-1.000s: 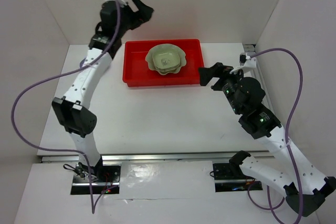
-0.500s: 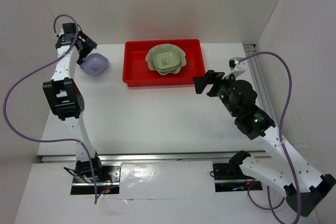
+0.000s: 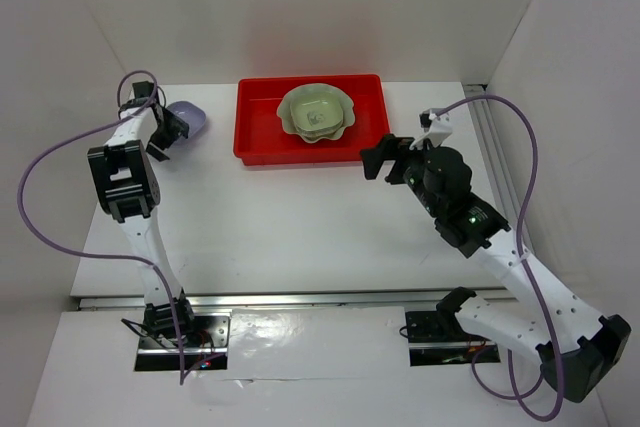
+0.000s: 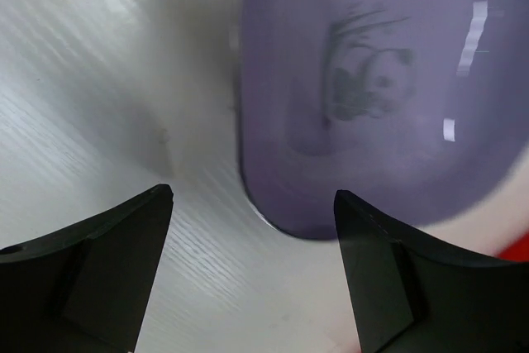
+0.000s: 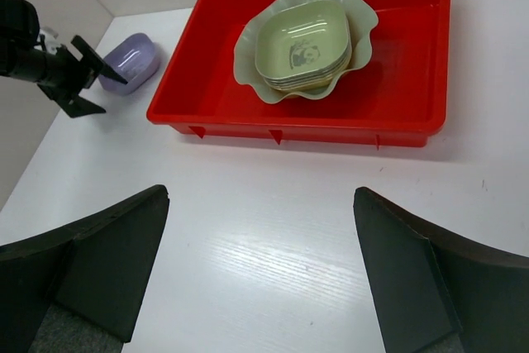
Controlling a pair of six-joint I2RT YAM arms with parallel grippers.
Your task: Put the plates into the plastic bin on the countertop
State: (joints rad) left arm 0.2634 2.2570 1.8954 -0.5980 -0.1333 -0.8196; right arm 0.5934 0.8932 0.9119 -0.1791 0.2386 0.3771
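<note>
The lavender dish (image 3: pixel 190 117) lies on the white countertop (image 3: pixel 300 217), left of the red plastic bin (image 3: pixel 252 137). In the left wrist view it (image 4: pixel 372 80) fills the upper right, just ahead of my open left gripper (image 4: pixel 252 279), apart from the fingers. From above, my left gripper (image 3: pixel 168 137) is at the dish's near-left edge. The bin holds the large pale green scalloped dish (image 3: pixel 290 107) with a stack of small dishes in it, a green one (image 3: pixel 318 112) on top. My right gripper (image 3: pixel 380 157) is open and empty, in front of the bin's right end.
White walls close in the countertop on the left, back and right. The right wrist view shows the bin (image 5: pixel 413 113), the stacked dishes (image 5: pixel 302 47), the lavender dish (image 5: pixel 128 62) and the left gripper (image 5: pixel 74 76) beside it.
My left arm swung down from high at the back to the lavender dish on the far left. My right gripper drifted a little left along the bin's front.
</note>
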